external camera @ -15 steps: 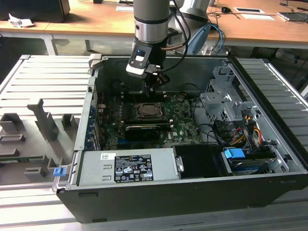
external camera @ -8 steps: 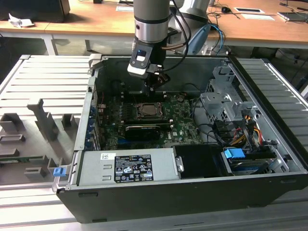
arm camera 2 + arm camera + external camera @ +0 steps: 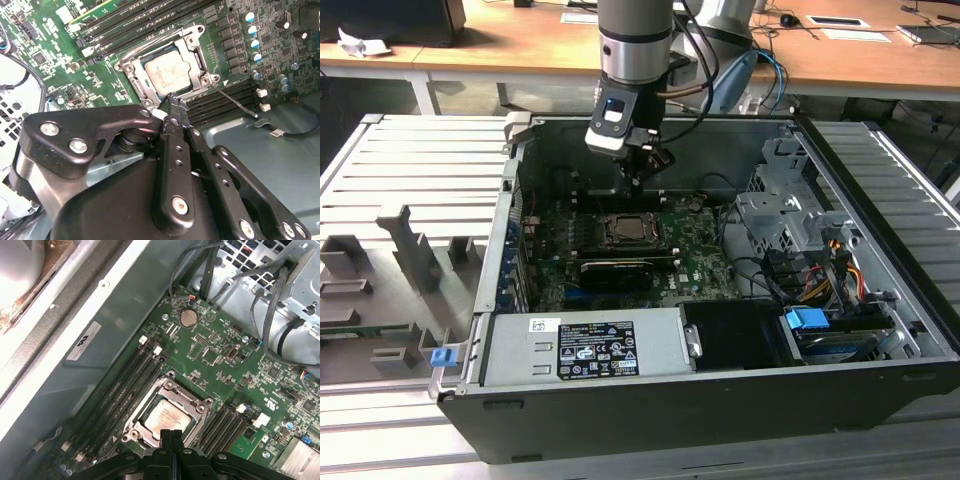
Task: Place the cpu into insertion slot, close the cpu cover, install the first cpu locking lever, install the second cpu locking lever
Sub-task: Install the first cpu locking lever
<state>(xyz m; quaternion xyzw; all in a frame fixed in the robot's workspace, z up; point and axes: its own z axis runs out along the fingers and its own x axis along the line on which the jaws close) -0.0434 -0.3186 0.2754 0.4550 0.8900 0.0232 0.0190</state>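
Case (image 3: 650, 430) is standing open on the slatted bench (image 3: 390, 160), close to the bench's near edge.

Along the case's near wall, the power supply (image 3: 585, 345) is lying label up. Beside it, toward the near corner at the exterior view's right, a blue connector (image 3: 808, 322) is sitting among cables.

Past the supply, the green board (image 3: 695, 265) is lying flat on the case floor. A long black card (image 3: 615, 272) is lying across it, just in front of the slot (image 3: 623, 231).

The cpu (image 3: 167, 75) is sitting in the slot, metal top up, toward the case's far wall. The cover (image 3: 136, 80) is lying flat over it, framing the chip through its window. A thin lever (image 3: 234, 99) is running out from one corner of the slot, slanting across the memory slots (image 3: 120, 390).

The claw (image 3: 638, 180) is hanging over the far edge of the slot, just short of the case's far wall. It is clenched, with the fingertips (image 3: 167, 437) pressing together. In the second wrist view its tip is lying at a corner of the cover. Contact there cannot be told.

The drive cage (image 3: 780, 215) is occupying the case's far corner at the exterior view's right.
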